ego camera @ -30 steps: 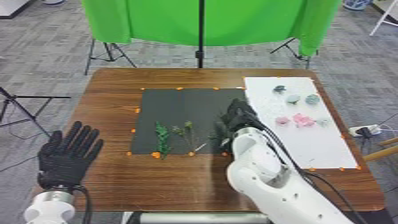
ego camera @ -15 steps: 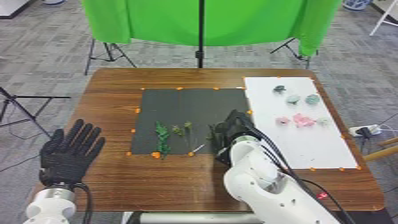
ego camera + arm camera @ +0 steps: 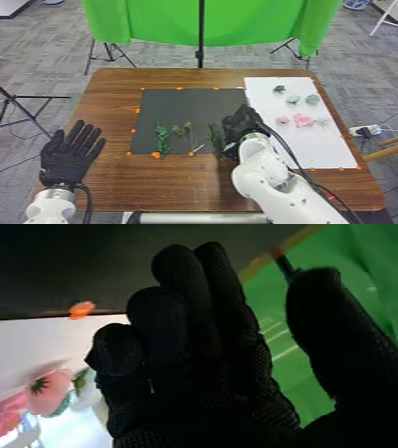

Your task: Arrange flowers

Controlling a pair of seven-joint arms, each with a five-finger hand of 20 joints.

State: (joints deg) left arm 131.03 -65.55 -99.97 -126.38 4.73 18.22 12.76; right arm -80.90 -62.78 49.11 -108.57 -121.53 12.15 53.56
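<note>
Right hand [image 3: 242,125] empty, thumb and fingers apart; I'd lift it clear of green sprig [image 3: 213,134]; then pinch pink flower [image 3: 303,120] lightly

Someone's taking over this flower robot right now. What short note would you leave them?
Left hand: open, empty, near the table's left edge.
Right hand: open, seemingly empty, over the black sheet's right edge.
Things: green sprigs on the black sheet; pink flowers and blue-green blooms on the white sheet.
Done: sprigs lie roughly side by side.
To do: probably bring the flowers over to the greenery.
</note>
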